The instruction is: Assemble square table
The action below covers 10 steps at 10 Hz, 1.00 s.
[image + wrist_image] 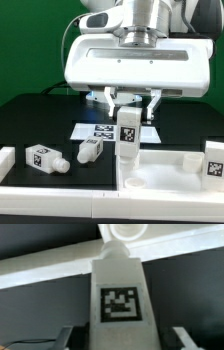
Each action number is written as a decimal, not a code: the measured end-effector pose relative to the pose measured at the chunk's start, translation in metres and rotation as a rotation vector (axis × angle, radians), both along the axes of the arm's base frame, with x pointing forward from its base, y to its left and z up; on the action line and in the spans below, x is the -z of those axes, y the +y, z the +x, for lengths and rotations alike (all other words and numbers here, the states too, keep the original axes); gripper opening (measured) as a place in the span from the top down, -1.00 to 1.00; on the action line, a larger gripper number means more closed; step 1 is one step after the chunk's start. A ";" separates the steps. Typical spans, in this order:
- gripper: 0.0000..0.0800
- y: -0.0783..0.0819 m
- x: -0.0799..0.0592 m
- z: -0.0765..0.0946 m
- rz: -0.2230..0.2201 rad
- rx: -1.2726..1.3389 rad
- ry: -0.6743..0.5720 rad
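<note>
Pincer (130,106) clamped on a table leg (128,135), upright, long axis vertical, hanging straight below. Points its lower end at the square tabletop (172,172) on the desk (40,115), just beside the corner hole (133,183); contact unclear. Probably calls for lining up, then lowering.

Upright leg (128,140): wht, blk/wht pixel tag (121,303). Far leg (42,158) & near leg (90,150) at its 9 o'clk, edge leg (213,160) at 4 o'clk: wht, same blk tags. Tray top (170,178) wht. Table (30,120) blk. Backdrop (30,40) grn. Marker board (98,128) wht w/ blk tags.
</note>
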<state>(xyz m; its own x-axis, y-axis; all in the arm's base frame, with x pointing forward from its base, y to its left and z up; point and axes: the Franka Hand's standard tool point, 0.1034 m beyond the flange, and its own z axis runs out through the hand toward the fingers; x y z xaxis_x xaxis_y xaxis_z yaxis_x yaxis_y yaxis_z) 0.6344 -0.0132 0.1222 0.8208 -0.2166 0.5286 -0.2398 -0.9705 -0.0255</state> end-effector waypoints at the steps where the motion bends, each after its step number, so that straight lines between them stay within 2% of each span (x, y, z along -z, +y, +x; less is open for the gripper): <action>1: 0.29 0.005 0.003 0.000 0.001 -0.004 0.002; 5: 0.29 0.017 0.020 -0.004 -0.013 -0.026 0.015; 10: 0.29 0.013 0.032 -0.008 -0.031 -0.029 0.016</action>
